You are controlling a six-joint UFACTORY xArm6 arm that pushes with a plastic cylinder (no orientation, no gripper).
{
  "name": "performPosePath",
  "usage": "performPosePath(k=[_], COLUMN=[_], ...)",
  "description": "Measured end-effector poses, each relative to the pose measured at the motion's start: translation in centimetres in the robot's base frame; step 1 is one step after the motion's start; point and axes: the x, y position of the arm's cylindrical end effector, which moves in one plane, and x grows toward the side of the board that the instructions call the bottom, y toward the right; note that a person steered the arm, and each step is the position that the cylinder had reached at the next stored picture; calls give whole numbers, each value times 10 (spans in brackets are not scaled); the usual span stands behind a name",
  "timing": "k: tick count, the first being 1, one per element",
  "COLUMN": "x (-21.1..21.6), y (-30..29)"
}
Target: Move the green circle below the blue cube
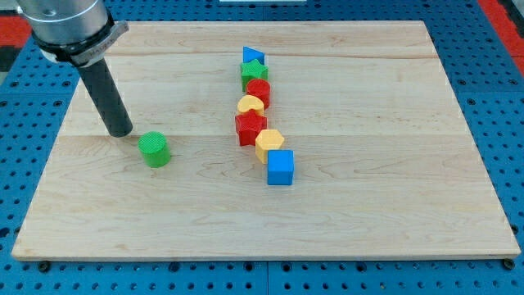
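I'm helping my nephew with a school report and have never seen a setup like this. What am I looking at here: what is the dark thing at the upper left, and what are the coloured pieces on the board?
This is a single camera picture looking down at a slant on a wooden board. Where the camera is mounted is not known.

The dark thing is the end of a robot arm. It has no claw and holds nothing; it ends in a straight rod, and my tip slides over the wood to push pieces along.

Just to the view's right of the tip, slightly lower, sits a green circle, a short cylinder. They do not touch.

Near the middle, a chain of blocks runs from top to bottom: blue triangle, green star, red cylinder, a yellow block, red star, a second yellow block, and the blue cube.

The green circle is to end up below that cube.
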Motion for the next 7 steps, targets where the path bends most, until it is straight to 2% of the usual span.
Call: performPosePath(k=[4,7], x=[64,38], y=[71,69])
